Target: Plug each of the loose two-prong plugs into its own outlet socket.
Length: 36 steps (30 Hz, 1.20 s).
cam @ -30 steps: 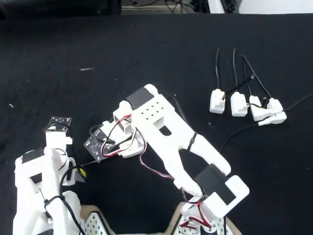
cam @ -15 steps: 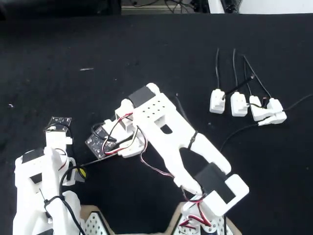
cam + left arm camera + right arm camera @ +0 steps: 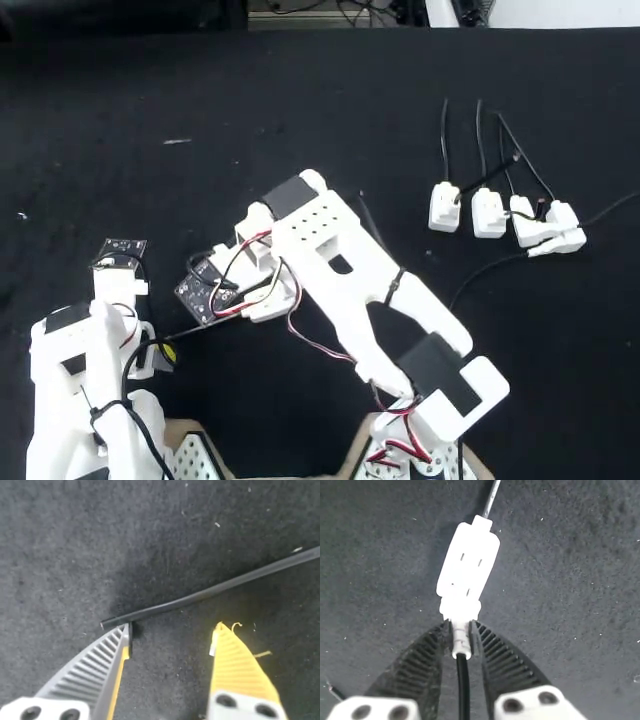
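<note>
Fingers (image 3: 431, 656) of right gripper (image 3: 460, 626) clamped on white plug (image 3: 460, 611) at the black cable (image 3: 463, 680) end, plug butted against socket (image 3: 468, 562) | left wrist: left gripper (image 3: 170, 632) spread, cable's free tip just beside one finger | high: cable between both arms.

A black-clothed table (image 3: 300, 100) bears white sockets (image 3: 488, 213) and a thin black cord (image 3: 210, 594).

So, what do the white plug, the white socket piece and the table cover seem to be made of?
The plug and the socket piece look like smooth, slightly glossy white moulded plastic, judging by the rounded edges and clean-cut slots. The table cover looks like dark matte felt or a carpet-like cloth: it is fuzzy, with light specks caught in it. Which of the two it is stays unclear.
</note>
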Each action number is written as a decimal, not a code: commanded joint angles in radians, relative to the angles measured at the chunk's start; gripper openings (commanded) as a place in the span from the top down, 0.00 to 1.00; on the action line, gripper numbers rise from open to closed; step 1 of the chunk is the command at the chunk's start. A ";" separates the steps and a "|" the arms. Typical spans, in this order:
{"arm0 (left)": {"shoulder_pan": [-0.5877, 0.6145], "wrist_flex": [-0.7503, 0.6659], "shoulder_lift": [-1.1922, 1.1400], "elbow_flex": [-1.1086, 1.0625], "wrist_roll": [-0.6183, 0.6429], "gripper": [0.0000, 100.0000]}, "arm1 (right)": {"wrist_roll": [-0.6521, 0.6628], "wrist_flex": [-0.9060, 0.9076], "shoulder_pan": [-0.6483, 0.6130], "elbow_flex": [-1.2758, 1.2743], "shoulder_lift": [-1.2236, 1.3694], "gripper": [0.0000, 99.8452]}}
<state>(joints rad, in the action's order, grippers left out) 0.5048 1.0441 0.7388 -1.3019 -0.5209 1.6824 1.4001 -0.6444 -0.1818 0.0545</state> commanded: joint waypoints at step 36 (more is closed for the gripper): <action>0.002 -0.023 0.002 -0.015 0.000 0.74 | -0.084 -0.068 -0.144 0.030 0.133 0.99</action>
<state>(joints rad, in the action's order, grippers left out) 0.5048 1.0441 0.7388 -1.3019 -0.5209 1.6103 1.3464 -0.7687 -0.1788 0.1726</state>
